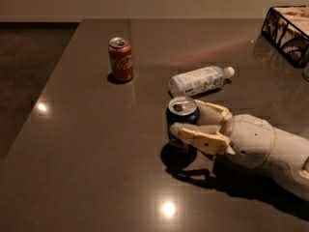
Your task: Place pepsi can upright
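Observation:
The pepsi can (181, 114) is dark blue with a silver top and stands upright near the middle of the dark table (87, 153). My gripper (186, 120) reaches in from the right, and its cream fingers (195, 135) sit on either side of the can, opening around it. The can's base is at or just above the table, over its own shadow. The lower part of the can is partly hidden by the near finger.
A red cola can (120, 59) stands upright at the back left. A clear plastic bottle (200, 79) with a white cap lies on its side just behind the pepsi can. A black wire basket (288, 33) sits at the back right corner.

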`<move>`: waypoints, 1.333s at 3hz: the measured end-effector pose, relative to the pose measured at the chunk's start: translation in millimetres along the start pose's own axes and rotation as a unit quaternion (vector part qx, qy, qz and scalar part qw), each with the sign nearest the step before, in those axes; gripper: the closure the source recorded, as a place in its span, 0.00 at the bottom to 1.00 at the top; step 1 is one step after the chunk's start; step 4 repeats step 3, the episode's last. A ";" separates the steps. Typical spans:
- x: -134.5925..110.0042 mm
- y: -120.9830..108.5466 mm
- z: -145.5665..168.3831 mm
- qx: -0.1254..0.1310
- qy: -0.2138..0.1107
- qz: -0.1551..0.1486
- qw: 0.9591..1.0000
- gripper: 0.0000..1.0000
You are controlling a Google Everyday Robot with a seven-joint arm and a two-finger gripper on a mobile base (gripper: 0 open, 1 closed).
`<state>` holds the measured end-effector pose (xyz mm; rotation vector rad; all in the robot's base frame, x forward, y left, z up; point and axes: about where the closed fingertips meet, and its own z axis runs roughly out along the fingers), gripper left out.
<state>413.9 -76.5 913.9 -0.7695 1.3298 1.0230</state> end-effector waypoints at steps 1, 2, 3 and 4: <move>-0.9 1.4 2.0 -0.002 0.001 -0.001 1.000 0.12; -1.7 2.7 3.9 -0.004 0.001 -0.002 1.000 0.00; -1.7 2.8 4.0 -0.004 0.001 -0.002 1.000 0.00; -1.7 2.8 4.0 -0.004 0.001 -0.002 1.000 0.00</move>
